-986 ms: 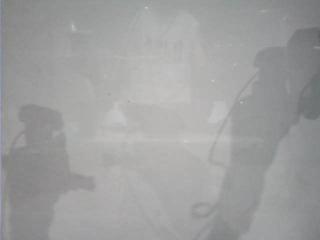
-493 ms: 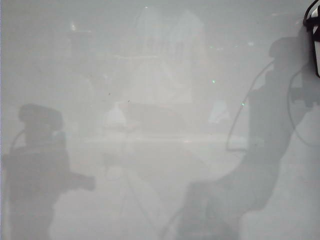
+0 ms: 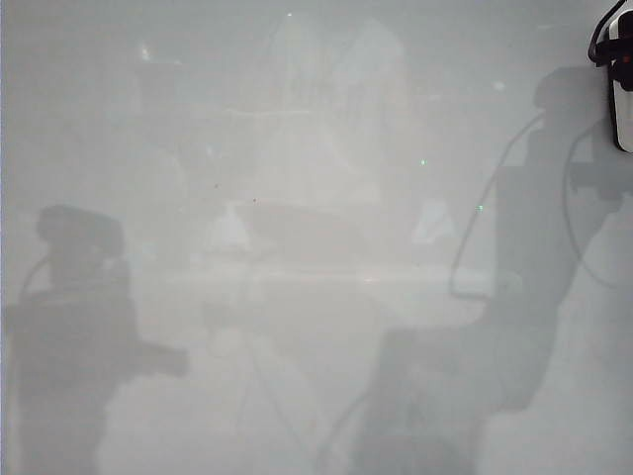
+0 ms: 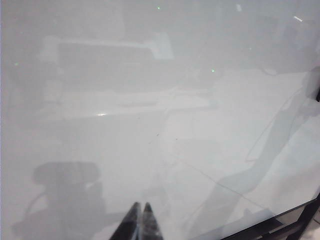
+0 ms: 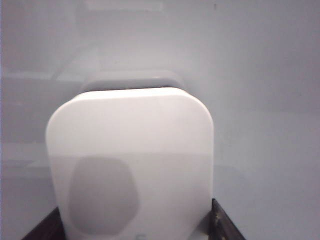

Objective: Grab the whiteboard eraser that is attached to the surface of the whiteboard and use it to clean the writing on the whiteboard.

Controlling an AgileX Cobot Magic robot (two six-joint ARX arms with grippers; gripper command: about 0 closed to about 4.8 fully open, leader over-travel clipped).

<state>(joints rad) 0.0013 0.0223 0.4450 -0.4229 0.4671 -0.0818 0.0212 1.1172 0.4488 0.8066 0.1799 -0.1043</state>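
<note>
The whiteboard (image 3: 297,119) fills the exterior view, glossy and pale grey. The whiteboard eraser (image 5: 131,155), a white rounded block, lies flat against the whiteboard (image 5: 270,75) in the right wrist view. My right gripper (image 5: 135,205) is shut on it, one dark finger (image 5: 220,220) pressed against each side. Only a white, dark-rimmed bit of the eraser and part of my dark right gripper show at the exterior view's top right edge. My left gripper (image 4: 141,206) hangs shut and empty over the whiteboard (image 4: 100,60). The writing is not in view.
Grey shadows of both arms lie on the board, the left one (image 3: 74,327) and the right one (image 3: 534,277). The board's dark frame edge (image 4: 280,220) shows in the left wrist view. Faint reflections cross the middle.
The end of my right arm has come into the exterior view at the top right edge, and its shadow has shifted and spread lower. The left arm's shadow has not moved.
</note>
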